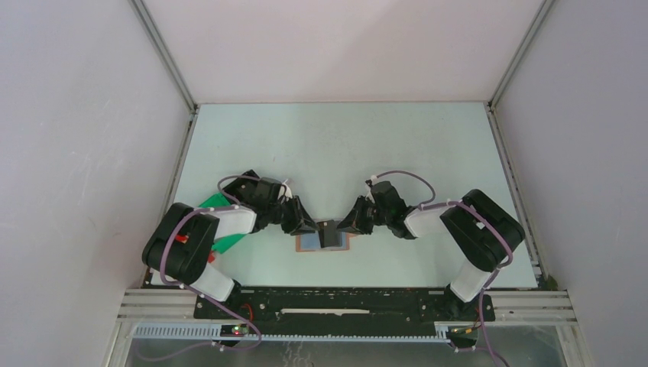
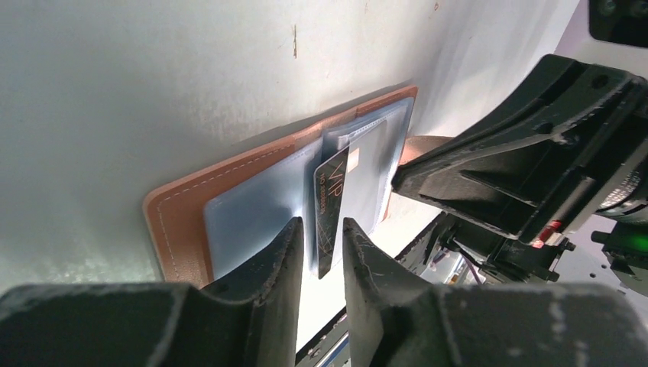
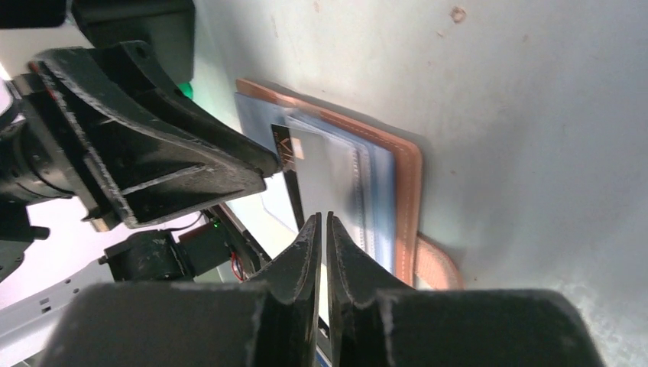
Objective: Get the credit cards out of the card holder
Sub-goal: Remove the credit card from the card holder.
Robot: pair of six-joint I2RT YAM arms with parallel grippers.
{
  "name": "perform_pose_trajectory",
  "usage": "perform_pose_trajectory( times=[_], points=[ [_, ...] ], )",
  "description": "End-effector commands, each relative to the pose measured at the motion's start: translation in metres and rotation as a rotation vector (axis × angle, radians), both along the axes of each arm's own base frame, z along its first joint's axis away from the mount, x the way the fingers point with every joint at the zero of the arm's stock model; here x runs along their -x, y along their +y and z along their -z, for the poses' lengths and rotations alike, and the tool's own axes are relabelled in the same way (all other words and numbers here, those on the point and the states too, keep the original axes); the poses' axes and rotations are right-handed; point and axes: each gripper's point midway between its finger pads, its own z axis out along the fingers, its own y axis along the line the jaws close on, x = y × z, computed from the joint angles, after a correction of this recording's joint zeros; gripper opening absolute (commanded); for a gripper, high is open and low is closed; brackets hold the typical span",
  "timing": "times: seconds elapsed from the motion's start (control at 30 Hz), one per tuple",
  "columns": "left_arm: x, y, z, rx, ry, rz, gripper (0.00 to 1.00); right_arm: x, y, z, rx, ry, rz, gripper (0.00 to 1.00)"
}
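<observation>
The tan card holder (image 1: 309,245) lies open on the table, its blue-grey inner panels (image 2: 252,214) facing up and its tab (image 3: 435,264) at one edge. A black credit card (image 2: 332,200) with gold lettering lies flat over the right-hand panel. It also shows in the top view (image 1: 330,234) and the right wrist view (image 3: 283,152). My left gripper (image 2: 321,223) is open, its fingers either side of the card's free end with a gap on each side. My right gripper (image 3: 322,217) faces it over the clear sleeves (image 3: 336,180), jaws a narrow slit apart, nothing between them.
Something green lies partly under my left arm. The two grippers (image 1: 302,222) (image 1: 353,220) nearly meet over the holder. A black frame rail (image 1: 344,294) runs along the table's near edge. White walls close in the left, right and back.
</observation>
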Motion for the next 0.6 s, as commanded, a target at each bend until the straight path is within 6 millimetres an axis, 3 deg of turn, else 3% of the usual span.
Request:
perform_pose_trajectory(
  times=[0.0, 0.2, 0.57],
  points=[
    [0.004, -0.002, 0.003, 0.018, 0.004, 0.001, 0.31, 0.003, 0.007, 0.005, 0.004, 0.001, -0.043, 0.14],
    [0.009, 0.001, 0.009, 0.008, 0.015, -0.004, 0.34, 0.007, 0.005, 0.018, 0.033, 0.025, -0.051, 0.19],
    [0.015, 0.002, 0.021, 0.009, 0.038, 0.005, 0.33, 0.015, 0.018, 0.012, -0.02, 0.028, -0.09, 0.22]
  ],
)
